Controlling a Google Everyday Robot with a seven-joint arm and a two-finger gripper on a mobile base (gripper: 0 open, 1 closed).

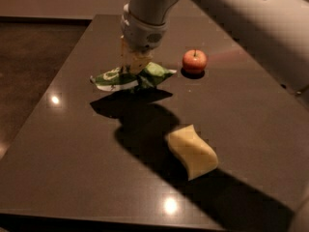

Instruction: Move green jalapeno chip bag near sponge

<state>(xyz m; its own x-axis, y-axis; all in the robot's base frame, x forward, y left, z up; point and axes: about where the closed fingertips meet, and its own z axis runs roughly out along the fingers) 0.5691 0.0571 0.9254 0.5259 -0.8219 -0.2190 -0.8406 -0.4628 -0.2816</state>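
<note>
The gripper (133, 67) points down from the big white arm (149, 8). Its two fingers are pinched tight on the middle of the green jalapeno chip bag (157, 74). The bag is small, shiny and all crinkled. It is green with white letters and white edges, and both ends stick out sideways from the fingers like little wings. It hangs a little above the dark table (72, 144), and its dark shadow lies on the table right under it. The bag is well apart from the sponge (192, 151), farther back and to the left of it. The sponge is a thick, pale yellow block with wavy sides, and it lies flat on the table. A small red apple (194, 61) sits straight behind the sponge, far from it and near the right end of the bag.
</note>
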